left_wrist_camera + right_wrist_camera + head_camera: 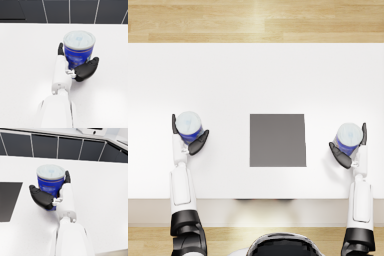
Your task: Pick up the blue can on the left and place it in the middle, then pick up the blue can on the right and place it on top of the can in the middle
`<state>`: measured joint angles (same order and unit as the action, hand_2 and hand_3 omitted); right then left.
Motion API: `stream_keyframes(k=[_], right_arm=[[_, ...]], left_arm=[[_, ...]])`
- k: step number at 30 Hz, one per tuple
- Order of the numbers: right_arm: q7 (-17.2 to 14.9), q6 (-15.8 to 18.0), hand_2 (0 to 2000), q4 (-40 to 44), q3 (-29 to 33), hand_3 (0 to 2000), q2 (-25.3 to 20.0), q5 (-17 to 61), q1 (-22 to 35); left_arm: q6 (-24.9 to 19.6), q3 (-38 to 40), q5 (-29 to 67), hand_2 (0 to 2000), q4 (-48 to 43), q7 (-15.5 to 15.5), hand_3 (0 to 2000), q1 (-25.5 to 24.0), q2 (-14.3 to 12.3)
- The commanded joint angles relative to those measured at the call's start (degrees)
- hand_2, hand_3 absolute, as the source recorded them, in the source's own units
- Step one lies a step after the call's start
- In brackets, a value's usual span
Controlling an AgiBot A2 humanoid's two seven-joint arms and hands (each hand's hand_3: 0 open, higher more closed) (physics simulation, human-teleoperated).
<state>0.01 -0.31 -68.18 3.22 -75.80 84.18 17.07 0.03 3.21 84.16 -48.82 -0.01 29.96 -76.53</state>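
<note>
The left blue can (189, 126) with a pale lid stands upright on the white table (253, 75), left of a dark grey square mat (278, 140). My left hand (190, 142) is open around it, thumb on one side and fingers on the other, as the left wrist view shows for can (79, 48) and hand (83, 70). The right blue can (349, 137) stands upright to the right of the mat, and my right hand (348, 152) is open around it the same way. In the right wrist view the can (50, 181) sits within the hand (43, 198). Nothing lies on the mat.
The mat (7, 200) lies in the table's middle between the two cans. Wooden floor (253, 20) shows beyond the far table edge. Dark cabinets stand behind the table in the wrist views.
</note>
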Motion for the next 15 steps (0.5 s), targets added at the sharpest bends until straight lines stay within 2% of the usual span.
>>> stream_keyframes(k=[1, 7, 8, 9, 10, 11, 12, 13, 15], right_arm=[[0.0, 0.0, 0, 1.4, 0.3, 0, -0.2, 0.0, 1.9], [0.0, 0.2, 0, 5.6, 1.1, 0, -0.7, 0.0, 4.0], [0.0, 0.7, 1361, 5.0, 1.3, 327, -0.8, 0.0, 3.7], [0.1, 3.3, 2000, 3.1, 1.4, 653, -0.8, 0.0, 2.9], [-0.1, 6.3, 2000, 2.6, 1.4, 980, -0.8, 0.0, 3.1], [-0.1, 8.6, 2000, 3.2, 1.6, 1307, -0.9, 0.0, 3.6], [0.0, 9.1, 2000, 3.1, 1.6, 1520, -1.1, 0.0, 4.6], [0.1, 8.5, 2000, 3.1, 2.0, 1520, -1.1, 0.0, 5.5], [0.2, 8.1, 2000, -5.3, 1.5, 1520, -1.3, 0.0, 3.9]], left_arm=[[0.0, -0.2, 0.0, 0, 1.0, 0.0, 0, 2.2, -0.1], [0.1, -0.8, 0.0, 0, 3.3, 0.0, 0, 3.3, -0.5], [0.1, -0.7, 0.0, 0, 2.8, 0.0, 0, 3.0, -0.5], [0.1, -0.1, 0.0, 1361, 1.2, 0.0, 327, 2.4, -0.5], [-1.1, -0.1, 0.0, 2000, 0.4, 0.1, 653, 2.0, -0.6], [-2.4, 0.0, 0.0, 2000, 0.4, 0.1, 980, 2.0, -0.6], [-3.2, -0.4, 0.0, 2000, 1.0, 0.1, 1307, 2.5, -0.8], [-3.3, -0.7, 0.0, 2000, -1.5, 0.0, 1520, 1.6, -0.8], [-2.5, -1.5, 0.0, 2000, -11.9, -0.2, 1520, -1.8, -0.8]])
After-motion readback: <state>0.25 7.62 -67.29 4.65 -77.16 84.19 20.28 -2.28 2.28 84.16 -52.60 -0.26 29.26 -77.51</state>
